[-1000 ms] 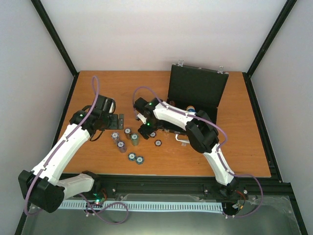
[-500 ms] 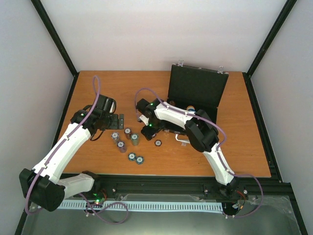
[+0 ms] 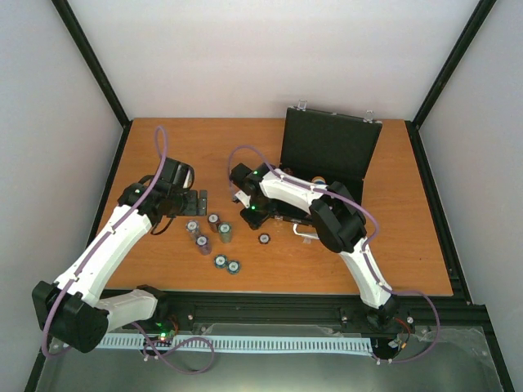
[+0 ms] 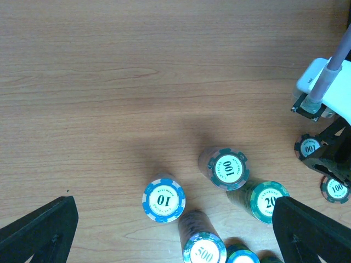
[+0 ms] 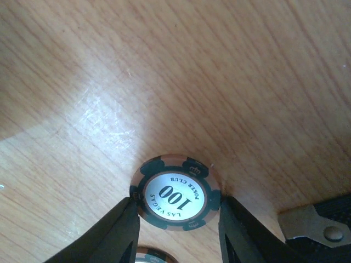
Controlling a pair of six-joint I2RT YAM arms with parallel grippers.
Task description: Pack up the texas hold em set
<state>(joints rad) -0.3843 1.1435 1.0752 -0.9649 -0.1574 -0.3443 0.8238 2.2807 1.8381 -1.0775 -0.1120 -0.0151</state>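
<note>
Since a second ago the right gripper (image 5: 175,207) has been closing onto the 100 chip (image 5: 176,192); squeeze evenly, lift straight. Left gripper (image 4: 173,203) hangs wide open.

I see chip stacks (image 3: 225,233) on the table (image 3: 409,245) left of the case (image 3: 327,159), a lone chip (image 5: 175,192) within my right gripper (image 5: 176,215).

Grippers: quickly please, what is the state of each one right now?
Left gripper: open, holding nothing.
Right gripper: closing on the 100 chip, a finger against each side.
</note>
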